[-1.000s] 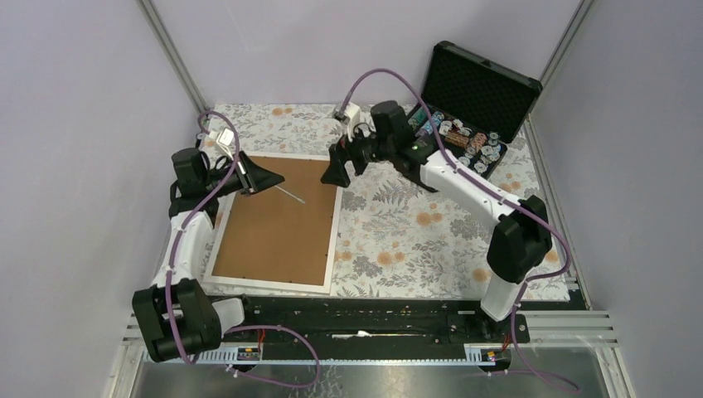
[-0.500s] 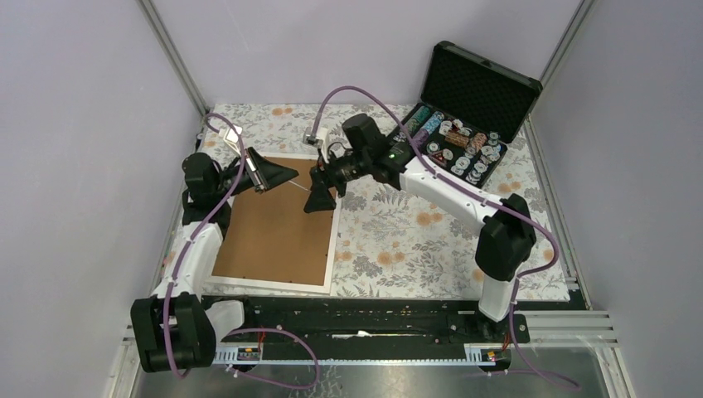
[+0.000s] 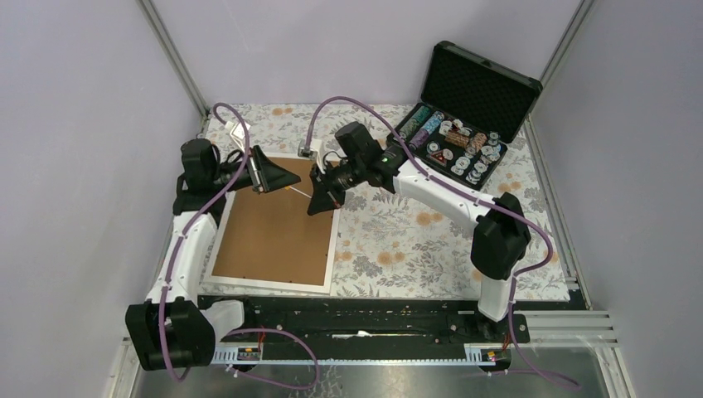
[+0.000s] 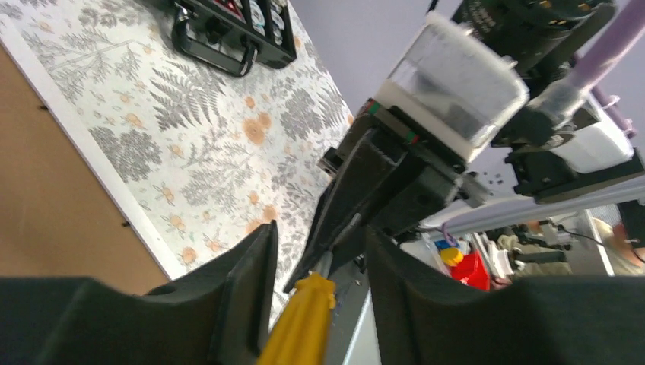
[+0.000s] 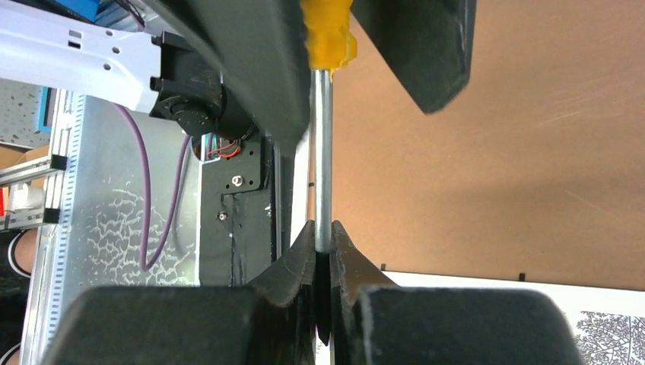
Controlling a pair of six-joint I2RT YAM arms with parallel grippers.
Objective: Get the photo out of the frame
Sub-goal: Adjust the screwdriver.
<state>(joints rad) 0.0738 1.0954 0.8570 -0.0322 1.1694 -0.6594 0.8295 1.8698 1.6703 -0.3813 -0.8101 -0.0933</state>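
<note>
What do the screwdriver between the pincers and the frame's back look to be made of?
The screwdriver: shaft looks like bare steel, grey with a dull sheen; handle yellow, likely plastic. The frame's back: matte brown fibreboard, faintly scratched; its border is white, material unclear.

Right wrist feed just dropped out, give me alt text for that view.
The right end effector is clamped on the metal shaft of a yellow-handled screwdriver, whose handle sits between the fingers of the left end effector above. Behind them lies the frame, brown back up, with its white border showing.
</note>
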